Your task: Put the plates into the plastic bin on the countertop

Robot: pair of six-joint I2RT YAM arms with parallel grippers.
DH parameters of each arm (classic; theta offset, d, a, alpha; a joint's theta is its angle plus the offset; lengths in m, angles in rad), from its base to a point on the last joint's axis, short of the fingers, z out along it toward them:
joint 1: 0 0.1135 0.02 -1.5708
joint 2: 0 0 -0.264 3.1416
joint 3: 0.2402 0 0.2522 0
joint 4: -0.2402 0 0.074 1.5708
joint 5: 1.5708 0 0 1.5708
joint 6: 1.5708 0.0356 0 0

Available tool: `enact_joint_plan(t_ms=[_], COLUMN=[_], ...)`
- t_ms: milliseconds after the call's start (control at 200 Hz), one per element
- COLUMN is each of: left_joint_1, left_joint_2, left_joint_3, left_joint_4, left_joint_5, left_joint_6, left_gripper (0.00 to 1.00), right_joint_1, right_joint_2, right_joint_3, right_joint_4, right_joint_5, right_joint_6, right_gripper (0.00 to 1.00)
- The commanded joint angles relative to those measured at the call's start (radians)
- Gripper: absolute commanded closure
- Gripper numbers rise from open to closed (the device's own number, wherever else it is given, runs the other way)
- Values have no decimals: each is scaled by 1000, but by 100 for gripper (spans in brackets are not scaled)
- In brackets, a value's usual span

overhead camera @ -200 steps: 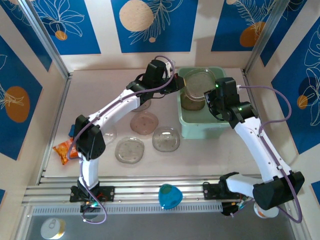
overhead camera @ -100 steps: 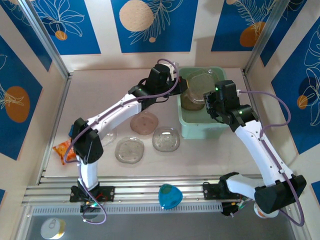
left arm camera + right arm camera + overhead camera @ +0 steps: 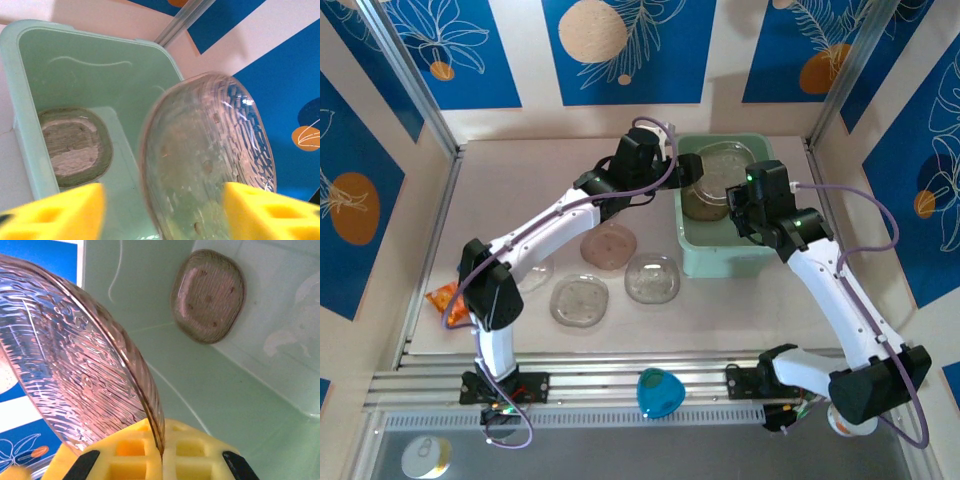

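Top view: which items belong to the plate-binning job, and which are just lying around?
Job: plastic bin; tilted plate over it; brownish plate inside; pinkish plate, greyish plate, clear plate outside.
Lying about: orange packet; blue object on front rail; round tin, bottom left.

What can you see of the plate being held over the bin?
The held plate is a clear, faintly pinkish rounded-square dish of ribbed plastic, flecked with specks. It stands tilted on edge over the mint-green bin, above a brownish plate lying on the bin floor. The right pincer is shut on its rim.
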Motion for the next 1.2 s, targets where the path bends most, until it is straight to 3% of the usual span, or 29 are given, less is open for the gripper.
enact_joint_plan(t_ms=[0, 130, 440, 695, 1195], left_joint_1=[16, 60, 212, 308, 370], left_joint_2=[-50, -82, -164, -226, -222], left_joint_3=[45, 24, -140, -244, -289], left_joint_4=[-23, -26, -31, -108, -212], left_joint_5=[1, 16, 103, 71, 36], left_joint_6=[38, 59, 81, 102, 140], left_gripper=[14, 0, 0, 0, 0], right_joint_1=[-35, -79, -112, -91, -62], right_joint_2=[15, 75, 365, 521, 757], right_joint_3=[22, 68, 260, 322, 381], right_joint_4=[4, -28, -152, -201, -165], right_joint_5=[58, 83, 35, 15, 48], right_joint_6=[11, 14, 79, 121, 160], right_gripper=[100, 100, 100, 100, 100])
